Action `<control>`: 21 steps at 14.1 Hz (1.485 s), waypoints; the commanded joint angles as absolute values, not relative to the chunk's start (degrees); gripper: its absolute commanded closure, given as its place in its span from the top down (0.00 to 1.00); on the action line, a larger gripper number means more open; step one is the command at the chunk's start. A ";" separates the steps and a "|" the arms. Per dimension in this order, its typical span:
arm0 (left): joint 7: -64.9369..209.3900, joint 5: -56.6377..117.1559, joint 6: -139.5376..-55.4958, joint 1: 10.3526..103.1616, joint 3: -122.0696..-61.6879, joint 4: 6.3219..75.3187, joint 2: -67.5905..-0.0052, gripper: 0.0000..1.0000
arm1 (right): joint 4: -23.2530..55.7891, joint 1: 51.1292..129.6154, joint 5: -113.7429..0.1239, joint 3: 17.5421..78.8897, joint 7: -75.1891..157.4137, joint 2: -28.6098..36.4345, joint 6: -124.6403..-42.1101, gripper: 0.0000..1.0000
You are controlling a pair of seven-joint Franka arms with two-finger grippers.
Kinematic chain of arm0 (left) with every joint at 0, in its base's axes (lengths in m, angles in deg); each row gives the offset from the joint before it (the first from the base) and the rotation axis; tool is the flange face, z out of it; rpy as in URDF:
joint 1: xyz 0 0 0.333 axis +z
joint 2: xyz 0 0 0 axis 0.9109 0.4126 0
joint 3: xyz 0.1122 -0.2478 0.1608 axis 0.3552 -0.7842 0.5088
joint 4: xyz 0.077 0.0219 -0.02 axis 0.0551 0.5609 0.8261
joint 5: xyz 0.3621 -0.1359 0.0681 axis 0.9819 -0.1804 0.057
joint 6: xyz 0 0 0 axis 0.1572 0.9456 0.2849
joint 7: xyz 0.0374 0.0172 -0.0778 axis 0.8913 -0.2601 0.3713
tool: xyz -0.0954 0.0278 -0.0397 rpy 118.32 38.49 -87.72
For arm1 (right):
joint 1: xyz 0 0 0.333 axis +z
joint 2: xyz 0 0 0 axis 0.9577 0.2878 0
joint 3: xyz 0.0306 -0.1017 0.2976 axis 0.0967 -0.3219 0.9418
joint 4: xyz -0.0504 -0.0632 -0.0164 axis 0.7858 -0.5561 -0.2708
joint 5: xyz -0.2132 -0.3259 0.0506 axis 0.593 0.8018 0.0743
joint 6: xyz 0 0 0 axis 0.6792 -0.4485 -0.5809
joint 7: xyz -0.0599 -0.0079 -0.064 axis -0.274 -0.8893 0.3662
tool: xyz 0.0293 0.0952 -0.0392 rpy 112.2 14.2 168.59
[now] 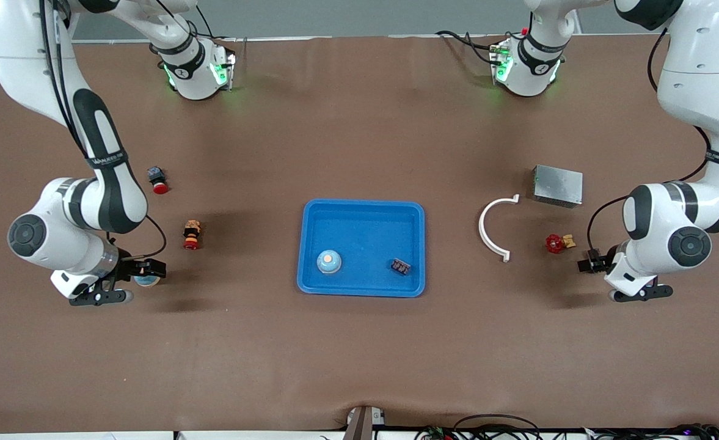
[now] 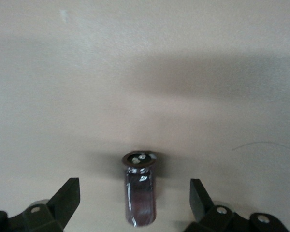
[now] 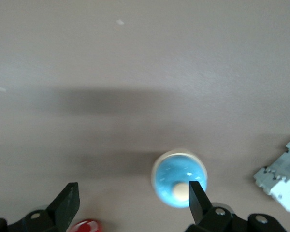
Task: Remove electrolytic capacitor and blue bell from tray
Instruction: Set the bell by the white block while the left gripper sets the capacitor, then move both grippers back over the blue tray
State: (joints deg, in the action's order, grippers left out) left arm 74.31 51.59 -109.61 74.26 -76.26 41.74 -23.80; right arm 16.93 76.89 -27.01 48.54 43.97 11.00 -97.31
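Brown cloth-covered table (image 1: 359, 360). Both arms are low, one at each end.

Blue rectangular plastic tray (image 1: 313, 244), mid-table. In it:
- a round pale-blue bell with cream button (image 1: 328, 262), by the tray edge nearest the front camera, toward the right arm's end;
- a small dark blocky part (image 1: 400, 266), near the tray corner nearest the camera at the left arm's end.

Toward the left arm's end:
- grey metal box (image 1: 558, 185);
- white curved half-ring (image 1: 492, 229);
- small red handwheel (image 1: 554, 244).

Toward the right arm's end:
- black-bodied red push-button (image 1: 158, 179);
- tan-and-red knob (image 1: 192, 235).

Right gripper (image 3: 130, 198): near the table's right-arm edge, fingers spread wide. It sits over a second blue bell (image 3: 179, 178) that rests on the table close by one finger (image 3: 198, 200). Contact unclear.

Left gripper (image 2: 134, 193): near the left-arm edge, fingers wide apart. The dark purple cylindrical capacitor (image 2: 140, 193) sits on the table between them, clear of both.
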 commanded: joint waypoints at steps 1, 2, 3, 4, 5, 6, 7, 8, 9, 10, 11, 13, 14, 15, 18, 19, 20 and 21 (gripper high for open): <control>74.56 52.00 -105.17 74.68 -77.07 42.09 -28.12 1.00 | 14.81 80.12 -27.61 48.39 36.90 10.59 -94.84 1.00; 75.09 51.91 -104.20 74.34 -77.33 42.01 -29.26 1.00 | 14.63 81.70 -27.61 48.48 33.48 10.59 -94.84 1.00; 76.66 51.56 -103.58 74.33 -78.03 41.92 -30.32 1.00 | 14.28 83.28 -27.70 48.48 30.14 10.68 -94.84 1.00; 78.33 50.77 -102.79 74.33 -78.64 41.57 -31.11 1.00 | 14.10 85.21 -27.87 48.48 26.62 10.68 -95.02 1.00; 79.82 50.07 -101.48 74.25 -79.43 41.31 -31.90 1.00 | 13.75 87.58 -27.87 48.48 22.41 10.77 -95.19 1.00; 81.93 49.63 -99.90 74.24 -80.66 40.69 -32.34 1.00 | 12.71 89.95 -27.79 48.39 18.11 10.77 -95.02 1.00; 85.25 49.62 -97.62 74.24 -81.98 39.82 -32.61 1.00 | 11.56 91.97 -27.79 48.39 14.06 11.03 -94.93 1.00; 89.29 49.71 -95.95 74.07 -83.30 38.94 -32.61 1.00 | 10.16 94.17 -27.70 48.39 9.93 11.38 -94.93 1.00; 92.64 49.71 -95.06 73.98 -84.70 38.32 -32.61 1.00 | 8.75 96.28 -27.44 48.39 6.50 11.65 -94.85 1.00; 95.45 49.71 -94.27 73.98 -86.37 37.71 -32.61 1.00 | 7.78 97.87 -27.35 48.39 3.59 12.17 -94.93 1.00; 98.70 49.62 -92.52 73.98 -88.21 36.83 -32.61 1.00 | 6.56 99.62 -27.26 48.39 0.95 12.70 -94.85 1.00; 107.22 49.62 -89.09 73.20 -91.38 33.59 -32.26 1.00 | 4.71 102.00 -27.17 48.39 -3.62 14.02 -94.84 1.00; 111.00 49.62 -87.42 72.06 -92.35 31.39 -31.83 1.00 | 4.26 102.80 -27.17 48.39 -5.30 14.37 -94.84 1.00; 114.08 49.27 -86.36 70.57 -92.45 29.54 -31.39 1.00 | 4.17 103.94 -27.17 48.39 -6.45 14.72 -94.93 1.00; 123.49 46.20 -86.26 66.00 -92.45 26.63 -29.72 1.00 | 2.42 106.66 -26.38 48.13 -11.10 16.74 -94.85 1.00; 126.91 45.76 -86.35 64.59 -92.45 24.28 -28.49 1.00 | 1.98 107.46 -25.16 48.13 -13.21 17.36 -94.84 1.00; 130.17 45.41 -86.35 62.92 -92.45 22.25 -27.18 1.00 | 1.54 108.42 -23.84 48.13 -15.31 18.15 -94.84 1.00; 132.98 45.23 -86.61 61.78 -92.45 21.10 -26.21 1.00 | 1.01 109.04 -22.70 48.22 -17.25 19.02 -94.84 1.00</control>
